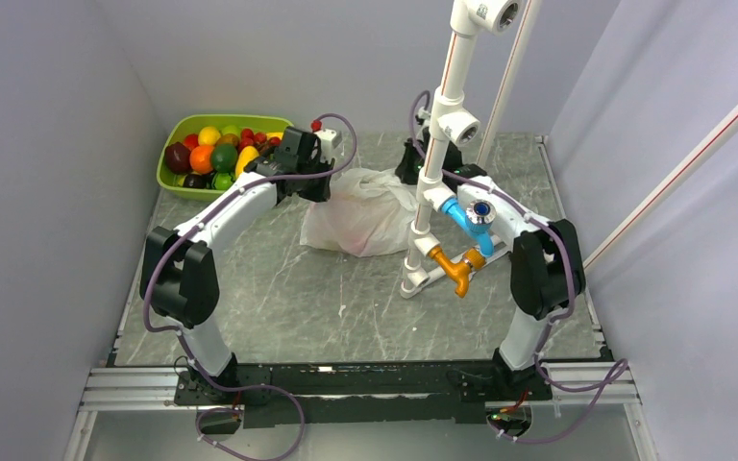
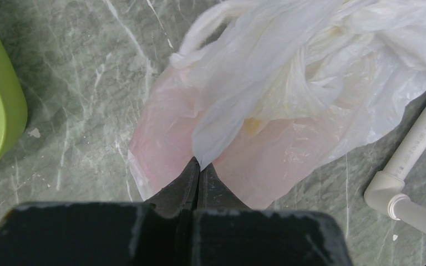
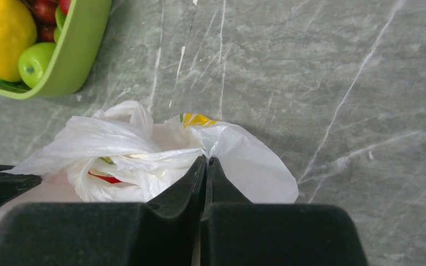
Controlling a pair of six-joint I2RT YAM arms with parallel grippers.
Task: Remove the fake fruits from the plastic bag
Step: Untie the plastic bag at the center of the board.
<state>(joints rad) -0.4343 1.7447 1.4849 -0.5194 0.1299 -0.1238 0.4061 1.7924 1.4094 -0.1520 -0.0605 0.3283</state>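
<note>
Because the plastic bag (image 1: pixel 360 216) is crumpled and cloudy, we make out the fake fruits (image 3: pixel 105 178) only as a red streak and a yellowish blur under the film. From above, a white pipe frame (image 1: pixel 430 182) crosses the bag's right edge. It lies on the surface (image 1: pixel 346 307) near the green tray (image 1: pixel 168 182). Both arms reach forward with elbows raised. The left fingers (image 2: pixel 191 178) and right fingers (image 3: pixel 197 178) are pressed together, each pinching a fold of the bag.

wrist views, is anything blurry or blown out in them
Left wrist: the plastic bag is overexposed toward the top right, folds washing out; left claw body is soft, too near the lens. Right wrist: table veining is crisp, right claw base blurred. Top external: even light, faint shadows.
</note>
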